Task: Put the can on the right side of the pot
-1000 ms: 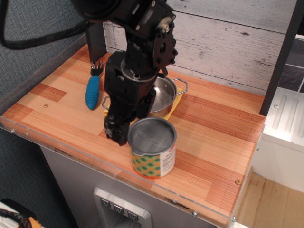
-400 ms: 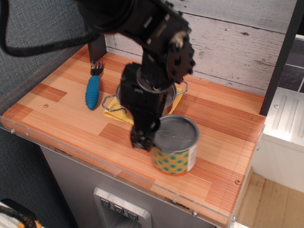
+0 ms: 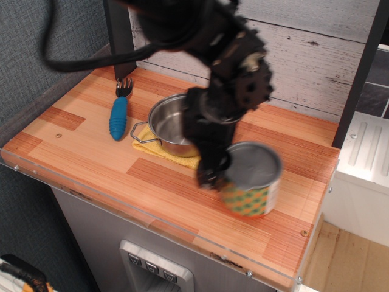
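The can (image 3: 250,180), with a grey lid and a green-yellow-orange dotted label, stands on the wooden tabletop, pushed by my gripper (image 3: 234,173), to the right and front of the pot. It looks blurred from motion. The shiny steel pot (image 3: 172,125) with wire loop handles sits on a yellow cloth (image 3: 163,152) near the table's middle. My gripper is open against the can's left side; the far finger is hidden behind the can.
A blue-handled fork (image 3: 119,112) lies at the back left of the table. A white plank wall (image 3: 316,55) runs behind. The table's front edge has a clear plastic rim (image 3: 152,222). A dark post (image 3: 360,73) stands at the right.
My gripper has pushed the can to the right along the front of the table, from in front of the pot to its right side. The pot is now uncovered from behind the arm.
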You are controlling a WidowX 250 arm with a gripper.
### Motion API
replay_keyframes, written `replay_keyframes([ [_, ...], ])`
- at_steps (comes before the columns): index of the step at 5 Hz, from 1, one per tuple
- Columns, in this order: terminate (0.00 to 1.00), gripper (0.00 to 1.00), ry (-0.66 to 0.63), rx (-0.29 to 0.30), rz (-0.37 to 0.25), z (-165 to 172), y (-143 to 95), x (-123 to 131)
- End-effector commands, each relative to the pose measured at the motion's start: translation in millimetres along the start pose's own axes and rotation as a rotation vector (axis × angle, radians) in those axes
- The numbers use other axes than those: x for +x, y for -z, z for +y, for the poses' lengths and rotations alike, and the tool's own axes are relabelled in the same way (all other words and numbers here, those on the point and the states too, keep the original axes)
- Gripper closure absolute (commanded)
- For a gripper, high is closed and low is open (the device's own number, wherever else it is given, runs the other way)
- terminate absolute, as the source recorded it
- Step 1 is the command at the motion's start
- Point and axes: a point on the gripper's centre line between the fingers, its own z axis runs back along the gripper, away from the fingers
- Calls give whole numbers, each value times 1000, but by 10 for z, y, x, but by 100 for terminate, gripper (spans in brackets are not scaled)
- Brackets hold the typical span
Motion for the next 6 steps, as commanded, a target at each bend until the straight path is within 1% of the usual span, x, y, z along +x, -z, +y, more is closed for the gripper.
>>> replay_keyframes([
  [1,0,0,25,-34,-5,-272,-95,-282],
  [2,0,0,30,-77,-3,-265,-219,-239],
  [3,0,0,69,-85,-66,-293,-403,-95],
  [4,0,0,121,-92,-62,-360,-642,92],
  [5,0,0,188,-131,-18,-388,-827,318],
  [6,0,0,339,-57,-5,-429,-899,554],
])
